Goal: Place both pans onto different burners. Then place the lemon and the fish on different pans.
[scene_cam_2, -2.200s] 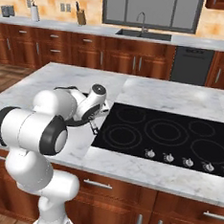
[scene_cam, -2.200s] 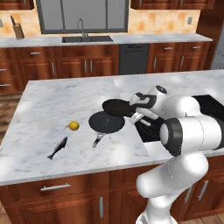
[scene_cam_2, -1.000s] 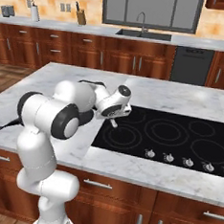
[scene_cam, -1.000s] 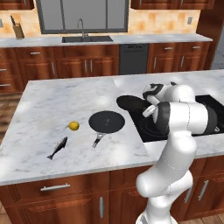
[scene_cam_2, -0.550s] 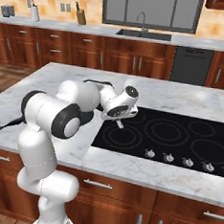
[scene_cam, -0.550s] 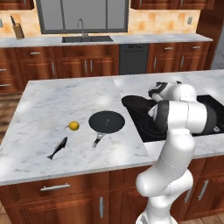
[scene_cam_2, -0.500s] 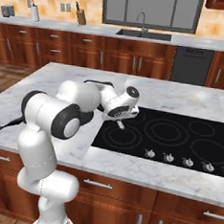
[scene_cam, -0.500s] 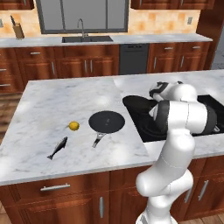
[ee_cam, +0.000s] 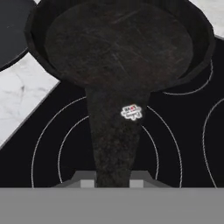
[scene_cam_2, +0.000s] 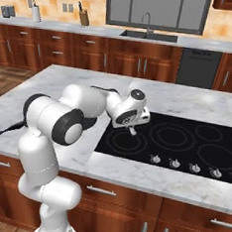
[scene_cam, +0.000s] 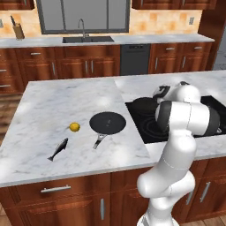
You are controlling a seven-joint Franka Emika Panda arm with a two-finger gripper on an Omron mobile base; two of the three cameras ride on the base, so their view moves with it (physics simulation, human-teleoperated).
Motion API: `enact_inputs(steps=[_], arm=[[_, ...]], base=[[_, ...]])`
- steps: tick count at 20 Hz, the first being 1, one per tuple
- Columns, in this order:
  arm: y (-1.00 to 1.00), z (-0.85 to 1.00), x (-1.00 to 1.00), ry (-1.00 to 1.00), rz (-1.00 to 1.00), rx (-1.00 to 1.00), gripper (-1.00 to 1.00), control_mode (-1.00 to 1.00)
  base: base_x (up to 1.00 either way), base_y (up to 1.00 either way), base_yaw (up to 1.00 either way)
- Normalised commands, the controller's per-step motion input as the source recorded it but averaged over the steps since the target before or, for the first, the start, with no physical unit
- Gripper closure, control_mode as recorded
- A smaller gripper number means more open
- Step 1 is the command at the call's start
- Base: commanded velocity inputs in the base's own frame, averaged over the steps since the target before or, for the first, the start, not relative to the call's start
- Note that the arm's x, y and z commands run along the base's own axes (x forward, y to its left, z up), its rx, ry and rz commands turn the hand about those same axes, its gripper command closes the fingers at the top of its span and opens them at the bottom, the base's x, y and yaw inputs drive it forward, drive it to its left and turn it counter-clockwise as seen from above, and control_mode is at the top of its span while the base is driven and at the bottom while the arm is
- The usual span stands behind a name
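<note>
My gripper (ee_cam: 113,181) is shut on the handle (ee_cam: 116,131) of one black pan (ee_cam: 118,48). That pan (scene_cam: 143,106) is at the left end of the black cooktop (scene_cam: 145,130), its handle above a ringed burner (ee_cam: 48,144). I cannot tell whether it touches the glass. In the right base view the hand (scene_cam_2: 131,112) is over the front left burner (scene_cam_2: 123,138). The second pan (scene_cam: 107,122) lies flat on the marble counter. The yellow lemon (scene_cam: 74,127) is just left of it, and the dark fish (scene_cam: 58,149) lies nearer the front edge.
The cooktop has more burners (scene_cam_2: 171,135) to the right and a row of small knobs (scene_cam_2: 193,167) along its front. The marble island (scene_cam: 53,101) stretches left. A back counter with a sink (scene_cam: 86,39) is beyond the aisle.
The gripper has carried the held pan to the right, away from the second pan and further over the cooktop. The lemon, the fish and the second pan have not moved.
</note>
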Motion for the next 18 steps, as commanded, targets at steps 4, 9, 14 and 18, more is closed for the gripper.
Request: enact_inputs(steps=[4,9,14,18], arm=[[-0.27,-0.01,0.05,0.0,-0.03,-0.25,1.0,-1.0],[-0.29,-0.13,0.35,0.0,-0.01,-0.1,1.0,-1.0],[-0.44,0.0,0.13,0.0,-0.01,-0.05,1.0,-1.0],[-0.51,0.0,0.0,0.0,0.0,0.0,1.0,-1.0]], base=[[0.0,0.0,0.0],[0.0,0.0,0.0],[0.0,0.0,0.0],[0.0,0.0,0.0]])
